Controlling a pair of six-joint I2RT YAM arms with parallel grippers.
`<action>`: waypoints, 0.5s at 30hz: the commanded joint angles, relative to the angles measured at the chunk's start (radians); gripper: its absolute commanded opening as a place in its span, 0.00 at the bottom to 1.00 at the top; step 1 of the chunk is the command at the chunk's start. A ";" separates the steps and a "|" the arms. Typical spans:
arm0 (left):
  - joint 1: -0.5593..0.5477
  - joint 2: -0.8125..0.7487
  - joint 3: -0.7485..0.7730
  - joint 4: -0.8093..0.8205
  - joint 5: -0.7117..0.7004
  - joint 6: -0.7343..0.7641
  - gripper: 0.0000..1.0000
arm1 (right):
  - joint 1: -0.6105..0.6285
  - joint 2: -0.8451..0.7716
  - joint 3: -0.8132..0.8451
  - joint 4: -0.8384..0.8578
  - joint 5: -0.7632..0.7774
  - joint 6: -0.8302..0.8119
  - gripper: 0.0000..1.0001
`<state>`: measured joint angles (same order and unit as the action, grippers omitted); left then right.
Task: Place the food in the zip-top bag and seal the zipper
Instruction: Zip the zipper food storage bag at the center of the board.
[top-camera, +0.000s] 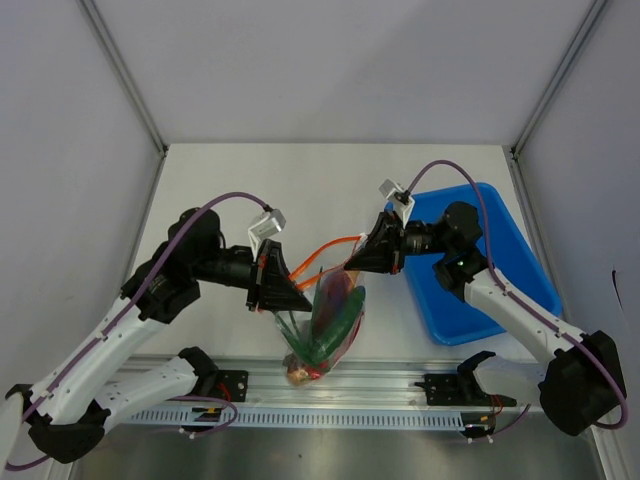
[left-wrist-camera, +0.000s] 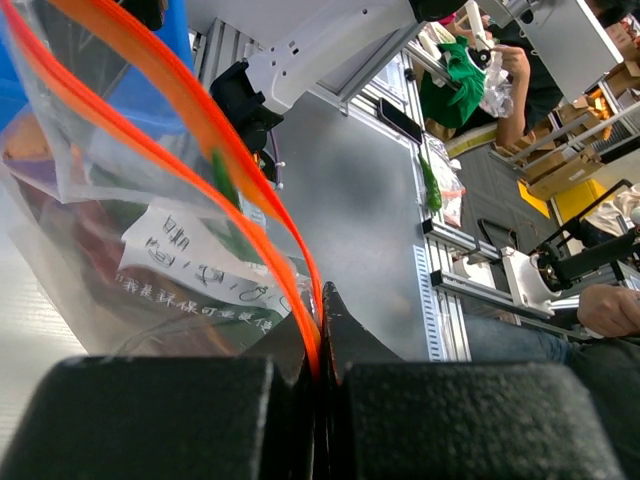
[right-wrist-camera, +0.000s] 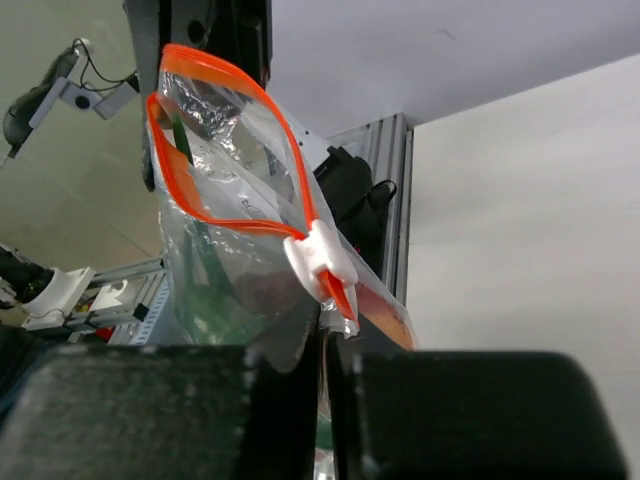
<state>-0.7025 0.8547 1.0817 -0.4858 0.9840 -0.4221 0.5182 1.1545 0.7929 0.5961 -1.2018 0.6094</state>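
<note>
Twice pinched the bag (top-camera: 328, 318): with left end effector (left-wrist-camera: 322, 310) closed on the zipper (left-wrist-camera: 190, 105) end, right end effector (right-wrist-camera: 322, 335) closed just under the slider (right-wrist-camera: 318, 258); stretched zipper crosswise between.

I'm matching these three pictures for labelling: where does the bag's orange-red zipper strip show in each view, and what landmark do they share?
Top external: the zipper, an orange arc at picture centre.
Left wrist: zipper, running from top left down to bottom centre.
Right wrist: zipper, an open loop left of centre, upper half.
Shared landmark: the clear zip-top bag that it edges.
</note>
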 joint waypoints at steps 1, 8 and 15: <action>0.009 0.000 0.017 0.069 0.022 -0.014 0.01 | 0.006 -0.015 0.011 0.119 -0.002 0.065 0.00; 0.009 0.020 0.011 -0.130 -0.229 0.063 0.01 | 0.006 -0.064 0.017 0.029 0.037 0.069 0.00; 0.011 0.058 -0.051 -0.223 -0.616 0.075 0.31 | 0.043 -0.139 -0.061 -0.275 0.177 -0.097 0.00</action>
<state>-0.7017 0.9165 1.0653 -0.6930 0.5533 -0.3656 0.5323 1.0527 0.7605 0.4313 -1.0962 0.5842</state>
